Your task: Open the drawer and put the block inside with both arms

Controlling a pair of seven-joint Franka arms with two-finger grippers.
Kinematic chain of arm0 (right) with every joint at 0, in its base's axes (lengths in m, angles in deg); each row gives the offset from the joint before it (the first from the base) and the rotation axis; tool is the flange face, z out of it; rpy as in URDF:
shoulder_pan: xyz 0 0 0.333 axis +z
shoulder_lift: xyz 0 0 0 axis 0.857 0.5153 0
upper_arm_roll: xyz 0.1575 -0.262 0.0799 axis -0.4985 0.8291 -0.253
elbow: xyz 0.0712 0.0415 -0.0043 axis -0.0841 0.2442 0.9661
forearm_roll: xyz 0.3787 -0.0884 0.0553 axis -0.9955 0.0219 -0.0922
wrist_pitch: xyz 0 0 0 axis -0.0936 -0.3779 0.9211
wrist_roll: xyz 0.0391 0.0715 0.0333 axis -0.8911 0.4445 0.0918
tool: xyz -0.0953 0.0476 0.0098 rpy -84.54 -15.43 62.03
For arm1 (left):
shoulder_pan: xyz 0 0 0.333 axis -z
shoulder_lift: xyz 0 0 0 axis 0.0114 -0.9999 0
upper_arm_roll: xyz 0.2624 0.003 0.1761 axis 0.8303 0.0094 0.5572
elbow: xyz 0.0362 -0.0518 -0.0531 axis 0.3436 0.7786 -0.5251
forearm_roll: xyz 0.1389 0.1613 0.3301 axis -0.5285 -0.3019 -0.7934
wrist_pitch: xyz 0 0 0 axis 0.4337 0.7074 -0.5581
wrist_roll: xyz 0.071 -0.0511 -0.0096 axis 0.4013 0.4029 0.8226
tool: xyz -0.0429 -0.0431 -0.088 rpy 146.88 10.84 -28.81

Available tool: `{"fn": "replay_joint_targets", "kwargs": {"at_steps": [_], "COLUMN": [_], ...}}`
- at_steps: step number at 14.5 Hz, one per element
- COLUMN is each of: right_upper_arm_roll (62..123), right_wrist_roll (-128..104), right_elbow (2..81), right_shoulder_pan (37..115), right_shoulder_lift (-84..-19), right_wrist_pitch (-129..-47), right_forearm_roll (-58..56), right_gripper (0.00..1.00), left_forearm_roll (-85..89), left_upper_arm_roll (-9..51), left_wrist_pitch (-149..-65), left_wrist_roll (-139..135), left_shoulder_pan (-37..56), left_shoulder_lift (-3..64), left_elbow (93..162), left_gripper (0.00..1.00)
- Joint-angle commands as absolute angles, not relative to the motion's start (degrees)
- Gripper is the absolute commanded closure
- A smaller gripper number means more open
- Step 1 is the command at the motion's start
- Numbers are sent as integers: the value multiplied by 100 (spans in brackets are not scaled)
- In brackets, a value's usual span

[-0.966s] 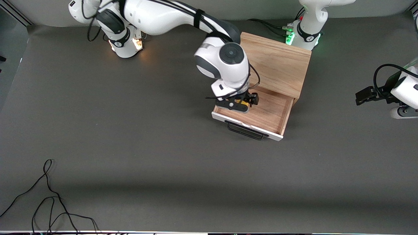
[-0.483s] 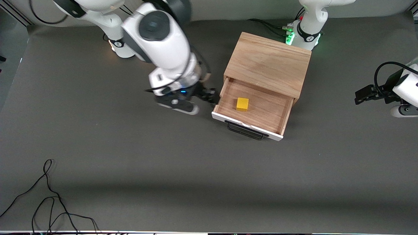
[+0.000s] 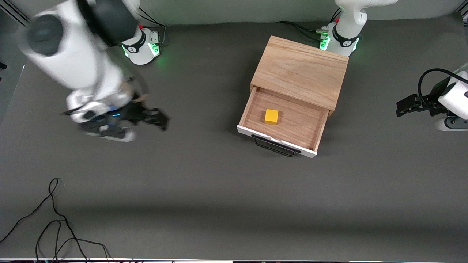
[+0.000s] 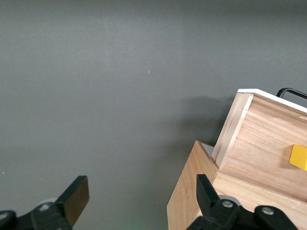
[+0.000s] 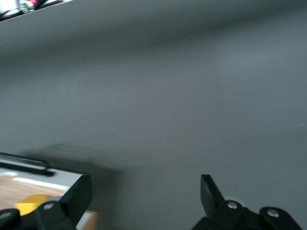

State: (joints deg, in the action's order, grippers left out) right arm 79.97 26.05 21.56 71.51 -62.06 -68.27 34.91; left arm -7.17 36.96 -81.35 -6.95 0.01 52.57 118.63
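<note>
The drawer (image 3: 283, 122) stands pulled out of the light oak box (image 3: 301, 73), its white front and black bar handle (image 3: 274, 146) toward the front camera. The yellow block (image 3: 271, 116) lies on the drawer's wood floor; it also shows in the left wrist view (image 4: 299, 157) and the right wrist view (image 5: 31, 203). My right gripper (image 3: 157, 118) is open and empty, over bare table toward the right arm's end, well away from the drawer. My left gripper (image 3: 404, 107) is open and empty, waiting at the left arm's end of the table.
A loose black cable (image 3: 55, 219) lies on the grey table (image 3: 219, 190) at the corner nearest the front camera on the right arm's end. The arm bases (image 3: 140, 45) stand along the table's top edge in the front view.
My right gripper let go of the block in the drawer, then swung away fast toward the right arm's end of the table. The block stays in the drawer. The left arm barely moved.
</note>
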Motion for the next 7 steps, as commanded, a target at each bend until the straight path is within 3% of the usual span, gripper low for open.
{"fn": "replay_joint_targets", "kwargs": {"at_steps": [1,4,7], "right_upper_arm_roll": [8847,9788,10186], "right_wrist_roll": [1657,684,-295], "right_elbow": [3128,3332,3297], "right_shoulder_pan": [7173,7173,7164], "right_shoulder_lift": [-6936,-7007,-6946], "right_wrist_pitch": [-6970,-6996,-6908], "right_forearm_roll": [3239,2949,3010], "right_gripper": [0,0,0], "left_forearm_roll": [-650,-650,-729], "left_upper_arm_roll": [3632,3632,3632], "left_wrist_pitch": [-8010,-7948,-7921], "left_wrist_roll": [-807,-807,-815], "left_shoulder_pan": [-84,-67,-32], "left_shoulder_lift": [5376,5376,5394], "left_elbow": [11868,11868,11868], "left_gripper": [0,0,0]}}
